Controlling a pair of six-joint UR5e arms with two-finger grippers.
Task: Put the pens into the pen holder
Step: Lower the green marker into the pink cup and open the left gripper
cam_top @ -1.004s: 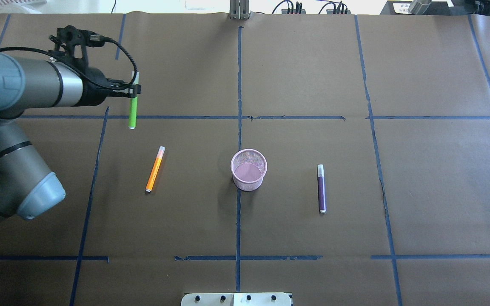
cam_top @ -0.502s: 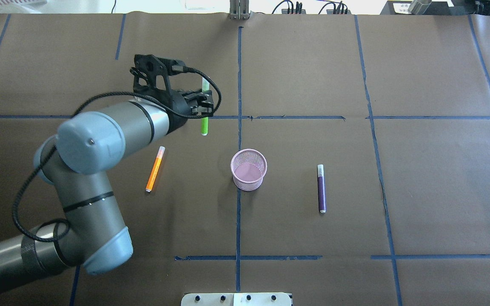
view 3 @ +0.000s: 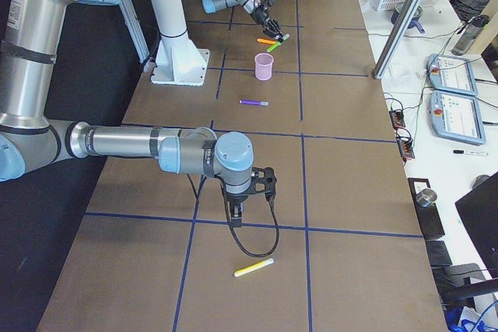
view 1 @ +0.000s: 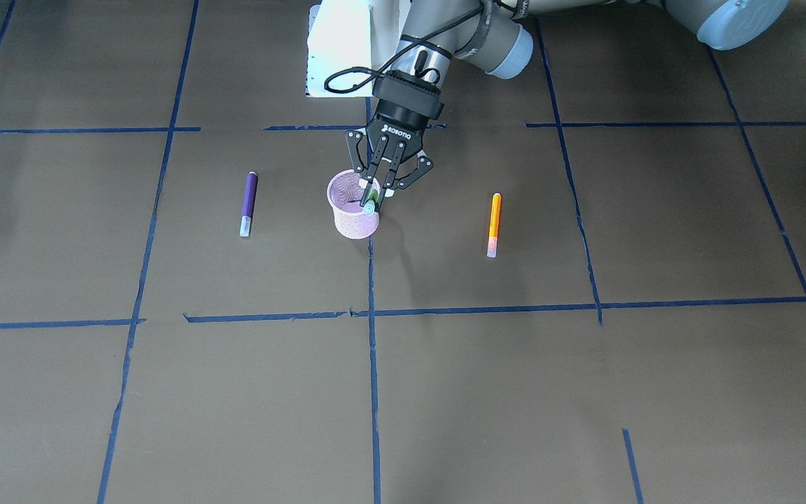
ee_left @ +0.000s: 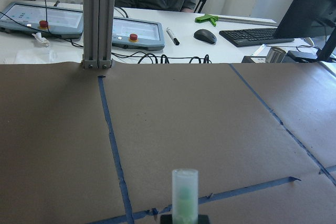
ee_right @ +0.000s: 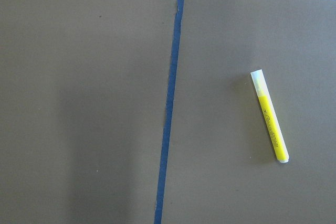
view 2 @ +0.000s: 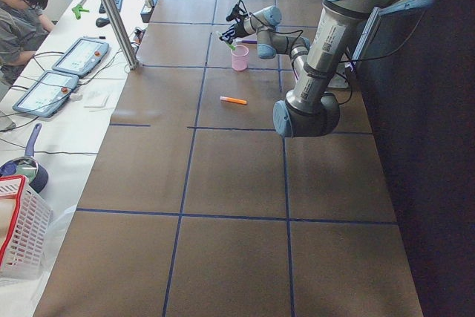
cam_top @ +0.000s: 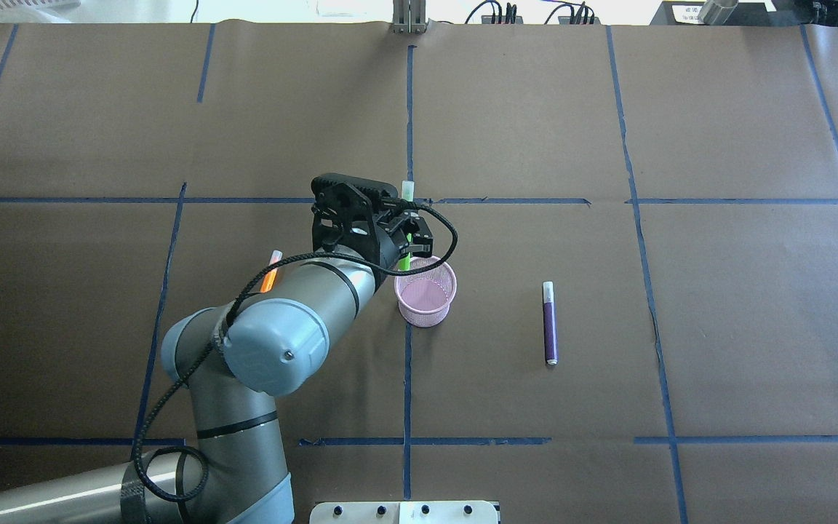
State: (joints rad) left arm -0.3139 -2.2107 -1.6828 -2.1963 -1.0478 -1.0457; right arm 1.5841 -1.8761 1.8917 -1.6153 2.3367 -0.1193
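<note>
My left gripper [cam_top: 406, 236] is shut on the green pen [cam_top: 404, 258] and holds it at a slant, cap end up. The pen's lower end is at the far left rim of the pink mesh pen holder [cam_top: 426, 292]. The front view shows the left gripper [view 1: 375, 198], the green pen [view 1: 370, 204] and the holder [view 1: 352, 210]. The orange pen [view 1: 494, 222] lies left of the holder, the purple pen [cam_top: 550, 324] right of it. The yellow pen [ee_right: 272, 116] lies near my right gripper [view 3: 237, 211]; I cannot tell whether that gripper is open or shut.
The table is covered in brown paper with blue tape lines [cam_top: 408, 378]. The left arm's elbow [cam_top: 273, 349] hangs over the near left part and hides most of the orange pen from above. A metal post [ee_left: 97, 19] stands at the far edge.
My left arm has swung from the far left to the middle, carrying the green pen to the holder's rim. The other pens and the holder have not moved.
</note>
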